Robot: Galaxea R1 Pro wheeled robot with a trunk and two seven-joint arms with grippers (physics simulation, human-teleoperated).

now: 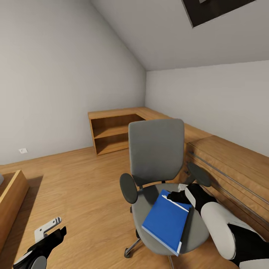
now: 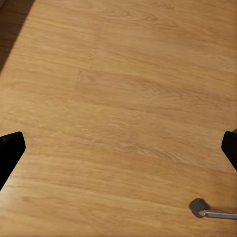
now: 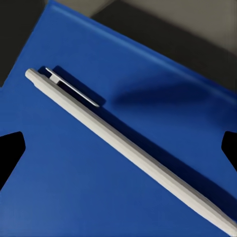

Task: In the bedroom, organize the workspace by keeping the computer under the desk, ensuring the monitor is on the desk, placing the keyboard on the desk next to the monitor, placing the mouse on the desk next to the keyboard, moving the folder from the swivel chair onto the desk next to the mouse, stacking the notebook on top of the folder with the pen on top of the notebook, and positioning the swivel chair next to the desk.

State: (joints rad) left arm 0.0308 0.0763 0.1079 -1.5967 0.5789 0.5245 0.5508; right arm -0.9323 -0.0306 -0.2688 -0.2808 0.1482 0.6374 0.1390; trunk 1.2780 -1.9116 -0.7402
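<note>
Blue against grey: the folder [image 1: 166, 220] lies flat on the seat of the swivel chair [image 1: 157, 149], one corner jutting past the seat's front edge. A white pen [image 3: 123, 148] rests diagonally on its cover (clip side up, as the right wrist view shows). The right tool [image 1: 175, 196] hangs just above the folder's far corner, its two dark fingertips [image 3: 10, 153] spread wide to either side of the pen, gripping nothing. The left tool [image 1: 52, 235] hovers high over the wooden plank floor [image 2: 118, 98], well apart from the chair, its fingers likewise spread and empty. One chair castor [image 2: 198, 207] shows below it.
</note>
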